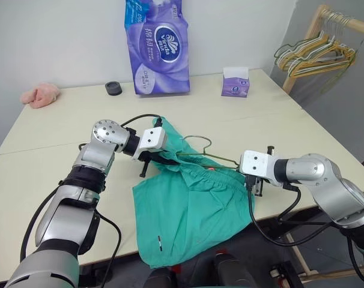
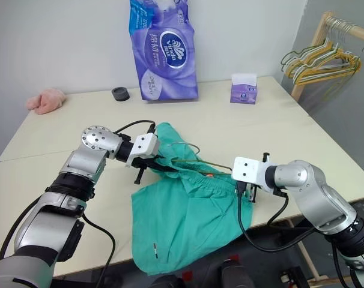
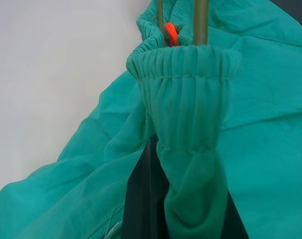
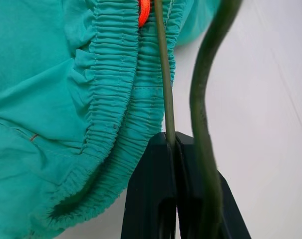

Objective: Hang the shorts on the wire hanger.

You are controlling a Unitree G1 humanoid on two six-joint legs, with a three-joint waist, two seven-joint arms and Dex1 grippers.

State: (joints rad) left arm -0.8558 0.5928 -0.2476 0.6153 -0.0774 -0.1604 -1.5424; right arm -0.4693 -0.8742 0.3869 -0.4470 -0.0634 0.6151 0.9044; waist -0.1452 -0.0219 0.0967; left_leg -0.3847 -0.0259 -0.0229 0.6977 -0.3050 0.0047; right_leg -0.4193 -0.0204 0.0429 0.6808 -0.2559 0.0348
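At centre-left of the head view, the left gripper (image 1: 151, 157) is pinched on the gathered waistband of the shorts (image 1: 188, 210), which drape off the table (image 1: 50, 174) edge. The wire hanger (image 1: 197, 157) runs left-right through that waistband. At centre-right, the right gripper (image 1: 254, 186) is clamped on 1 hanger wire; no containers matter.

Table (image 1: 62, 129): shorts (image 1: 191, 219) at near-edge centre, hem draped over the edge. Wire hanger (image 1: 200, 149) across the shorts' waistband, hook toward the far side. Left gripper (image 1: 153, 157) at waistband's left end; right gripper (image 1: 254, 183) at its right. Far side: tissue pack (image 1: 158, 51) centre, tissue box (image 1: 235, 86) right, round puck (image 1: 113, 88) left, pink cloth (image 1: 39, 95) far left. Hanger rack (image 1: 317, 51) beyond right edge.
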